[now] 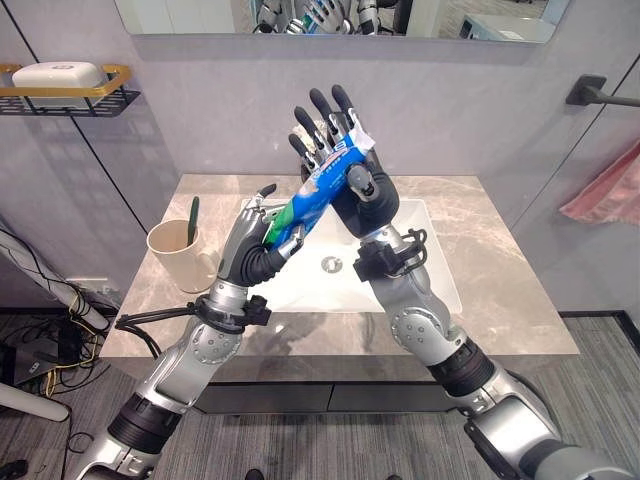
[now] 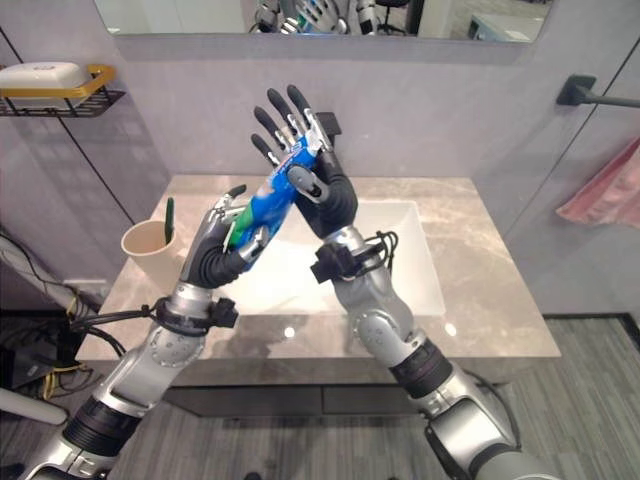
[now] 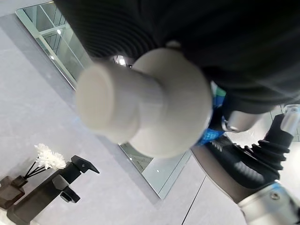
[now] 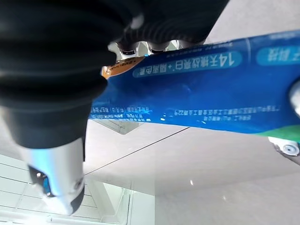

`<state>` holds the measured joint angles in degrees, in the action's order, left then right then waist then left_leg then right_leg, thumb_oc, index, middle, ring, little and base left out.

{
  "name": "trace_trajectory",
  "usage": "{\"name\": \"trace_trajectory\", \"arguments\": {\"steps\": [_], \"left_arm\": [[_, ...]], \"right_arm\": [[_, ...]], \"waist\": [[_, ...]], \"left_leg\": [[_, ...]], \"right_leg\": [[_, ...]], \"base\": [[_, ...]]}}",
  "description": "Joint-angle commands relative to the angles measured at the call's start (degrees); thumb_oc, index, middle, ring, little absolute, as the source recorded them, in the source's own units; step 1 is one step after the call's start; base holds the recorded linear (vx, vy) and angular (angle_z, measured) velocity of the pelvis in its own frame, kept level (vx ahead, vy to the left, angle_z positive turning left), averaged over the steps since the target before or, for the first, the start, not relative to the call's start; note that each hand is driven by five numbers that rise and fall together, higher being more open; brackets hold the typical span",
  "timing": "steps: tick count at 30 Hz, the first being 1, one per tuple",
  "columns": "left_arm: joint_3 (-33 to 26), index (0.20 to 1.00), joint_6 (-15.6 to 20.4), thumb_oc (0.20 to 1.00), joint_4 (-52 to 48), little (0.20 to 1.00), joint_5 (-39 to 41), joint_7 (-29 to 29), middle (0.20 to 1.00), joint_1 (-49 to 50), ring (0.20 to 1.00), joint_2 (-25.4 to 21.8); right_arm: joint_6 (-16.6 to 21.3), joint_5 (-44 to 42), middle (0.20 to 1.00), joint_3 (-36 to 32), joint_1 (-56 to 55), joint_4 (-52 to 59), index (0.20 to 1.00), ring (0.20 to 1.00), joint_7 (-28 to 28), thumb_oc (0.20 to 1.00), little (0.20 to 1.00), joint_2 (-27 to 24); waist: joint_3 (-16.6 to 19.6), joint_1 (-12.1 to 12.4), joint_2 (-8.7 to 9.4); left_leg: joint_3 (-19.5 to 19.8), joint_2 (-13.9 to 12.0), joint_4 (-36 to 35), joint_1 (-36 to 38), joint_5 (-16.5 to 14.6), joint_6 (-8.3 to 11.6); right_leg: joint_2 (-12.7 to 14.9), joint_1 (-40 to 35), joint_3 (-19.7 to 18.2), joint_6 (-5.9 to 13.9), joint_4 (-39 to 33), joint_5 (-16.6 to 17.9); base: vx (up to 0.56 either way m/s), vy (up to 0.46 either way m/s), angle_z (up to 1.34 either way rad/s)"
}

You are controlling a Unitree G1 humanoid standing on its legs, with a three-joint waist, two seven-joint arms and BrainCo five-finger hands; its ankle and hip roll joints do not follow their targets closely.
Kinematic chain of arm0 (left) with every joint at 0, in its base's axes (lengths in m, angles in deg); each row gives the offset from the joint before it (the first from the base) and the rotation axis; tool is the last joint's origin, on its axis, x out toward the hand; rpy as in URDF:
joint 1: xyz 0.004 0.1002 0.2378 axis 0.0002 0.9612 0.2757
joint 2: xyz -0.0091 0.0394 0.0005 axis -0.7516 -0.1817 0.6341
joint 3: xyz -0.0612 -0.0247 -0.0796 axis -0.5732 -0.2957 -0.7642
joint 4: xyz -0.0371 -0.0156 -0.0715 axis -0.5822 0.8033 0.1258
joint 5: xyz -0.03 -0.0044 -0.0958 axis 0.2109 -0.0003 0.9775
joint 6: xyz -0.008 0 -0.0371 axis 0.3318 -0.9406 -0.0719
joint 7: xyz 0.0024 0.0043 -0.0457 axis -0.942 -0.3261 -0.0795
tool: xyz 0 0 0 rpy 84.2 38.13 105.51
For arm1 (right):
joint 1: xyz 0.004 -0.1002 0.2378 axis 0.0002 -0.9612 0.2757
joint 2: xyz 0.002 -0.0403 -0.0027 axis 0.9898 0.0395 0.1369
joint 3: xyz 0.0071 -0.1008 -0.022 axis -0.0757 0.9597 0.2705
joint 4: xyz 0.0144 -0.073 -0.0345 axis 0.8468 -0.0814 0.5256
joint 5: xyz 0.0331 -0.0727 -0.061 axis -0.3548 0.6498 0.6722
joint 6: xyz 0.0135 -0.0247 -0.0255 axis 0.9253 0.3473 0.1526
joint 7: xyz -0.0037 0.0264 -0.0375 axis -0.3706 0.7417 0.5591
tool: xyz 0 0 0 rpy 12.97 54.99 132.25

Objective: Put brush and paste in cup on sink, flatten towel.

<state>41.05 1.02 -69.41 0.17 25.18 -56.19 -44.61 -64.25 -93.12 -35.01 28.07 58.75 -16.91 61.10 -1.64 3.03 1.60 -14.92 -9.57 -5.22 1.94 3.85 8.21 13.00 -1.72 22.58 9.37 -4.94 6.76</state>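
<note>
A blue and green toothpaste tube [image 1: 318, 190] is held up slanting over the white sink [image 1: 425, 275]. My left hand [image 1: 250, 245] has its fingers curled round the tube's lower green end. My right hand [image 1: 372, 200] is raised behind the upper end with its fingers straight and spread; the tube [image 4: 197, 93] lies across them and the thumb stands beside it. A beige cup [image 1: 172, 255] stands on the counter left of the sink, with a green toothbrush [image 1: 192, 218] upright in it. A pink towel [image 1: 605, 185] hangs at the far right.
The marble counter [image 1: 500, 300] runs round the sink. A gold wire shelf [image 1: 60, 98] with a white soap is on the wall at upper left. A mirror spans the wall above, and a dark towel bar [image 1: 600, 95] sits at upper right.
</note>
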Motion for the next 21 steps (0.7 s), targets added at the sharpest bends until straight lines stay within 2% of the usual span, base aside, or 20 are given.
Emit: {"name": "trace_trajectory", "arguments": {"steps": [1,10,21], "left_arm": [[-0.8,0.200,1.5,0.200,-1.4,0.200,1.5,-2.5,0.200,-3.9,0.200,-2.4],[0.9,0.200,1.2,0.200,-0.7,0.200,1.3,-2.3,0.200,-6.5,0.200,-1.9],[1.6,0.200,1.3,0.200,-0.3,0.200,1.9,-1.8,0.200,-7.5,0.200,-1.9]], "right_arm": [[1.8,1.4,1.000,-0.8,6.5,4.4,1.000,1.000,1.3,1.000,1.000,1.5],[0.7,2.1,1.000,0.8,6.7,3.8,1.000,1.000,1.6,1.000,1.000,1.2],[-0.8,4.9,1.000,2.0,8.0,3.2,1.000,1.000,0.5,1.000,1.000,-1.9]], "waist": [[-0.1,0.2,3.24],[-0.4,0.1,3.60],[-0.7,-0.3,4.42]], "left_leg": [[-0.9,4.7,0.2,1.1,-2.7,-4.23],[-0.8,4.8,0.2,0.9,-2.7,-4.34],[-0.9,4.9,0.2,0.5,-2.8,-4.39]], "right_leg": [[3.9,-5.4,-1.0,3.37,0.3,-0.3],[4.0,-5.1,-1.2,3.44,0.3,-0.1],[4.0,-4.3,-1.7,3.56,0.4,0.4]], "base": [[0.00,0.000,0.00],[0.00,0.000,0.00],[0.00,0.000,0.00]]}}
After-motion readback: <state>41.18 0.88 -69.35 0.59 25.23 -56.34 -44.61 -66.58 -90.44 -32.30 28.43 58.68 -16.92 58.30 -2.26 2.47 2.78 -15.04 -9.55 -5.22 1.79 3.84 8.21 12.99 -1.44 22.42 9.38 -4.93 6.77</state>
